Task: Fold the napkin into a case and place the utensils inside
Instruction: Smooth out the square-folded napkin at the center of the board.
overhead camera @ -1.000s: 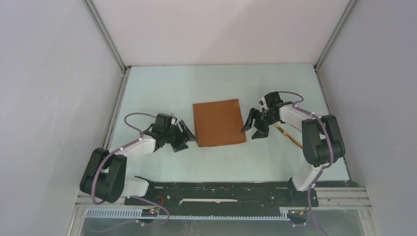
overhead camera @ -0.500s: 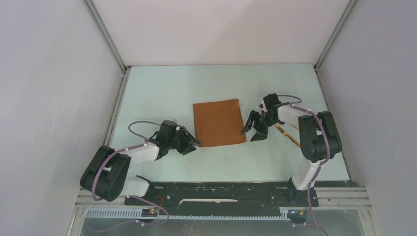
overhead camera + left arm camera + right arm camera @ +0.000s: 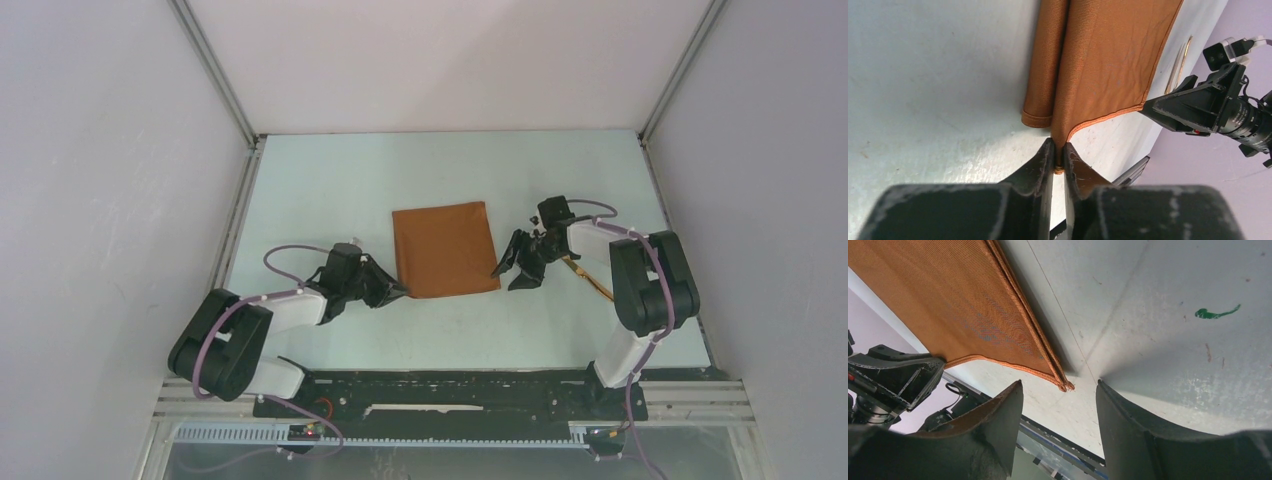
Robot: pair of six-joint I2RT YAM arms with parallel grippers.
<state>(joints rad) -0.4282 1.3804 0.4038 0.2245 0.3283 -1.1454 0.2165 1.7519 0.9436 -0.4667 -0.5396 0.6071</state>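
Observation:
The rust-orange napkin (image 3: 443,250) lies flat mid-table as a layered, roughly square cloth; no case shape is in view. My left gripper (image 3: 400,292) is at its near-left corner, shut on the upper layer's corner (image 3: 1058,146), while a lower layer's corner (image 3: 1038,117) rests on the table beside it. My right gripper (image 3: 508,277) stands open at the near-right corner, whose tip (image 3: 1065,386) sits between the fingers (image 3: 1058,383) without touching them. The golden utensils (image 3: 590,275) lie right of the right gripper, partly hidden by that arm; they show as thin lines (image 3: 1182,60) in the left wrist view.
The pale table (image 3: 330,190) is walled by grey panels left, right and back. The black base rail (image 3: 450,395) runs along the near edge. A green mark (image 3: 1218,313) is on the table near the right gripper.
My left gripper slid right to the napkin's near-left corner and closed on it. My right gripper edged nearer the near-right corner and its jaws narrowed slightly.

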